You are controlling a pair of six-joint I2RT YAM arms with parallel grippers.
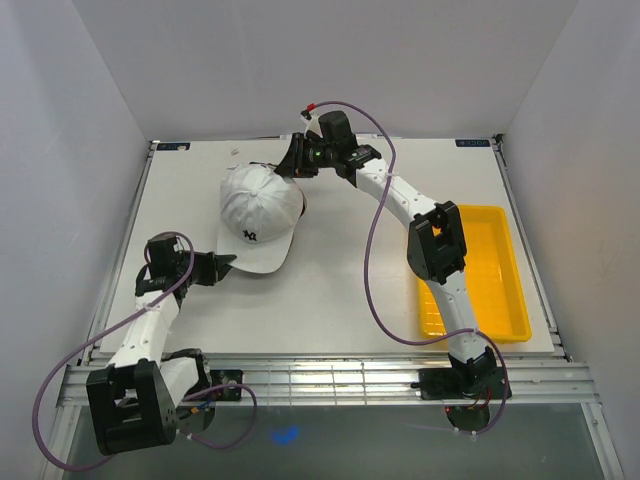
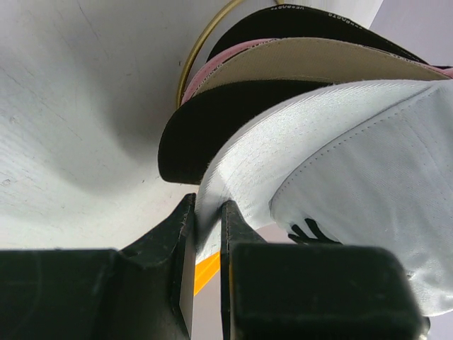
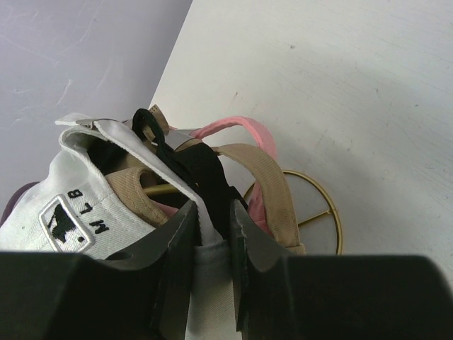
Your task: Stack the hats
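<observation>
You are gripping the white cap (image 1: 258, 205) at both ends. Your left claw (image 2: 207, 212) is clamping together on the near edge of its brim, and your right claw (image 3: 212, 219) is pinching the back of the cap by the strap opening. A black strap is also sitting between those jaws, and you cannot tell from here whether it is caught in the grip too.

The white cap is sitting left of centre on the surface (image 1: 330, 300), toward the far side, on top of the pile. From the left wrist you are seeing the other brims fanning out under it: the black cap (image 2: 198, 134) directly below, then the tan cap (image 2: 311, 64), then the pink cap (image 2: 212, 67). A further dark brim edge is showing beyond the pink one; what it belongs to is unclear. From the right wrist, the rear straps are bunching together over a gold wire stand (image 3: 325, 212), which seems to be carrying the pile. The yellow tray (image 1: 515, 270) is lying well apart on the right, with nothing showing in it.

By the look of it, the stacking is nearly done: all the caps are nesting in one pile. What is remaining is seating the white cap squarely, letting go with both claws, and drawing clear without dragging the top cap off.
</observation>
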